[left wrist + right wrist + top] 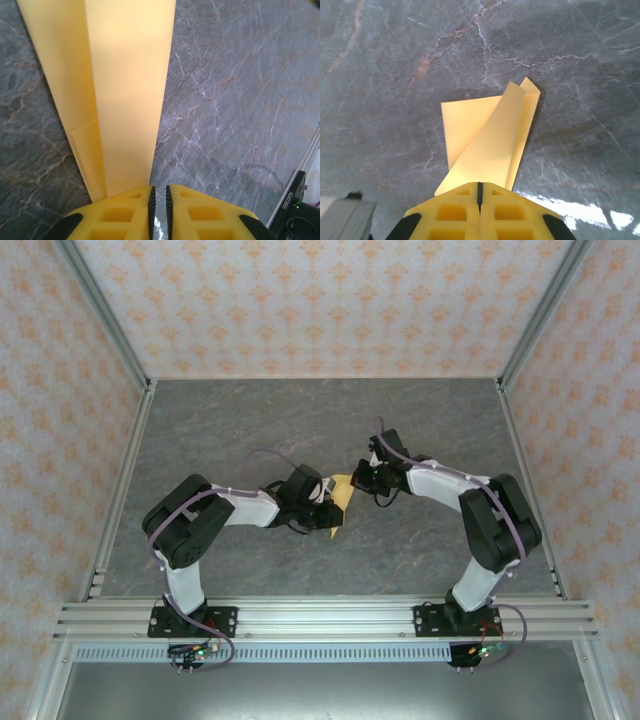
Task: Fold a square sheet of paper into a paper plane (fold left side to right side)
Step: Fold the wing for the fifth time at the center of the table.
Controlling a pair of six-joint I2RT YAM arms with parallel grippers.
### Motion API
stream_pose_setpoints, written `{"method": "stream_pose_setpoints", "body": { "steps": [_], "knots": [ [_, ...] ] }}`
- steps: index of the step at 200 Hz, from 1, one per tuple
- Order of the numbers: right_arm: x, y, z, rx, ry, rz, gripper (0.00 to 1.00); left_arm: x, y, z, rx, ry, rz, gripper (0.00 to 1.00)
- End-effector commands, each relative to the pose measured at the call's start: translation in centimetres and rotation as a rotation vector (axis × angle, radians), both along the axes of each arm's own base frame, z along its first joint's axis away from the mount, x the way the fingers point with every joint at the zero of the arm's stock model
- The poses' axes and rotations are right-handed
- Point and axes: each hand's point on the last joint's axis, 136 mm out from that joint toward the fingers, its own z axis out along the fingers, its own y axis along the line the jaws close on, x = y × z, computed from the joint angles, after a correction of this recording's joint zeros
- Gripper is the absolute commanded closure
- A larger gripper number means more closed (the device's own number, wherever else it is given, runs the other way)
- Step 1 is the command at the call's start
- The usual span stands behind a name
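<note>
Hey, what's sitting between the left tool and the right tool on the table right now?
The folded yellow paper, seen in the top view, between the left tool and right tool.

one paper sheet (343,498), two pincers (159,189) (480,185), two arms (190,525) (500,520)

The table (200,430) is being overlooked from high behind the arm bases (193,620) by the top external camera. Its surface is being viewed closely by the wrist cameras, past the left gripper (159,194) and right gripper (480,187). The square sheet of paper (343,502) is being shared by all three.
</note>
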Motion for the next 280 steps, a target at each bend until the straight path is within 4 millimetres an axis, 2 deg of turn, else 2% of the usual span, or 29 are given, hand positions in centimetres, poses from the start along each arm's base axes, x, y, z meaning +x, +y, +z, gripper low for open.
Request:
{"method": "stream_pose_setpoints", "body": {
  "steps": [1, 38, 91, 126, 180, 228, 259, 264, 280],
  "knots": [
    [-1.3, -0.9, 0.3, -0.014, -0.022, 0.002, 1.0, -2.1, 1.8, -4.0, 0.128, 0.099, 0.021, 0.87],
    [-2.2, 1.9, 0.5, 0.186, -0.008, 0.047, 1.0, -2.0, 1.8, -4.2, 0.129, 0.098, 0.028, 0.92],
    [-2.3, 4.8, -0.6, 0.191, 0.008, 0.123, 1.0, -1.9, 1.9, -4.1, 0.132, 0.1, 0.031, 0.93],
    [-1.5, 4.8, -2.0, 0.147, 0.013, 0.126, 1.0, -2.0, 2.0, -4.3, 0.14, 0.103, 0.03, 0.94],
    [-1.0, 3.5, -4.4, 0.008, 0.003, 0.158, 1.0, -2.3, 2.2, -4.5, 0.147, 0.115, 0.036, 0.94],
    [-0.9, 3.3, -5.9, -0.024, 0.0, 0.179, 1.0, -2.5, 2.4, -4.7, 0.149, 0.128, 0.044, 0.96],
    [-0.2, 2.9, -5.9, -0.034, -0.021, 0.179, 1.0, -2.6, 2.5, -4.9, 0.154, 0.133, 0.048, 0.96],
    [-0.1, 2.8, -5.9, -0.035, -0.023, 0.18, 1.0, -3.1, 2.9, -5.9, 0.173, 0.157, 0.047, 0.97],
    [0.3, 2.6, -5.7, -0.032, -0.035, 0.178, 1.0, -3.1, 2.9, -6.1, 0.175, 0.161, 0.047, 0.97]
  ]
}}
